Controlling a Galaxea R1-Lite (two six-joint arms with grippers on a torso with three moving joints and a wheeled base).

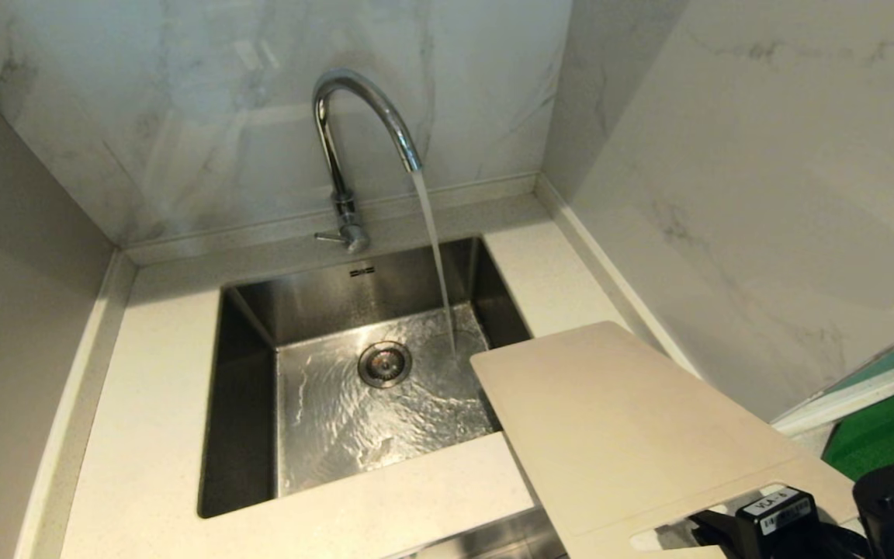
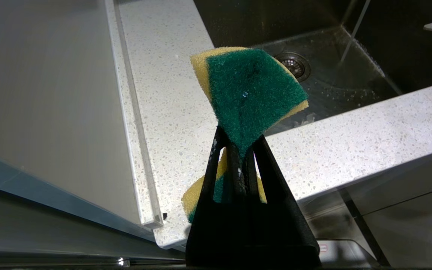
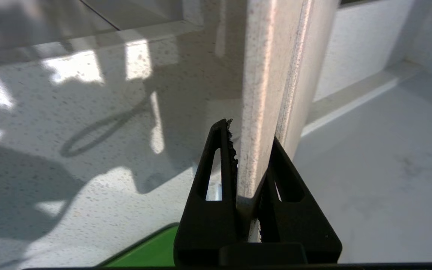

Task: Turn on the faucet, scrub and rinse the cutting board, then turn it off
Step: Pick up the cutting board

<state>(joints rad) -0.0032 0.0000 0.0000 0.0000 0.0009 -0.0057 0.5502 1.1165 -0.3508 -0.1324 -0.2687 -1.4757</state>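
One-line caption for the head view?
Faucet running into sink; right gripper holds cutting board beside the stream.

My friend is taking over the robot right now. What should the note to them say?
Left gripper: shut on the sponge, near the sink's front left.
Right gripper: shut on the cutting board at its handle end, holding it over the counter right of the sink.
Done: faucet is on, water running.
Left: scrub the board, rinse it, turn the faucet off.
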